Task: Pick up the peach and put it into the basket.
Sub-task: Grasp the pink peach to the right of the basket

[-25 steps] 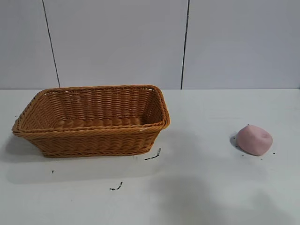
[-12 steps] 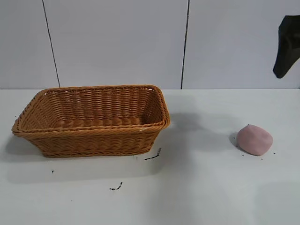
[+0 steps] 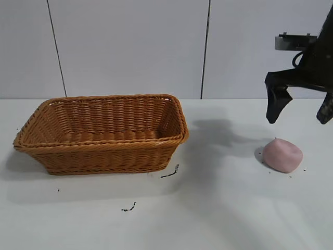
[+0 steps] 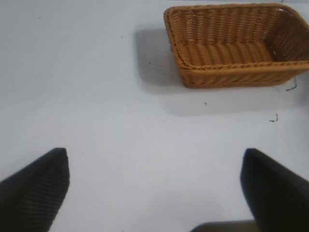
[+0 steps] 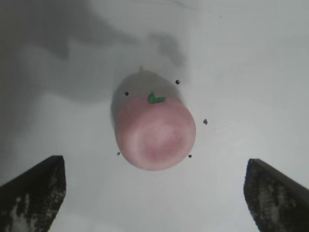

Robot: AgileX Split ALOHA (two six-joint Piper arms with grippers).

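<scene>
The dull-pink peach lies on the white table at the right. In the right wrist view the peach shows a small green leaf on top. My right gripper hangs open above the peach, a little behind it, and holds nothing; in its own view the right gripper has its fingers spread wide, with the peach just beyond them. The orange-brown wicker basket stands at the left and looks empty. My left gripper is open over bare table, out of the exterior view; the basket lies farther off.
Small black specks and scraps lie on the table in front of the basket and around the peach. A grey panelled wall stands behind the table.
My right gripper has come into the exterior view from the upper right and moved down and left to hang above the peach. The peach and basket have not moved.
</scene>
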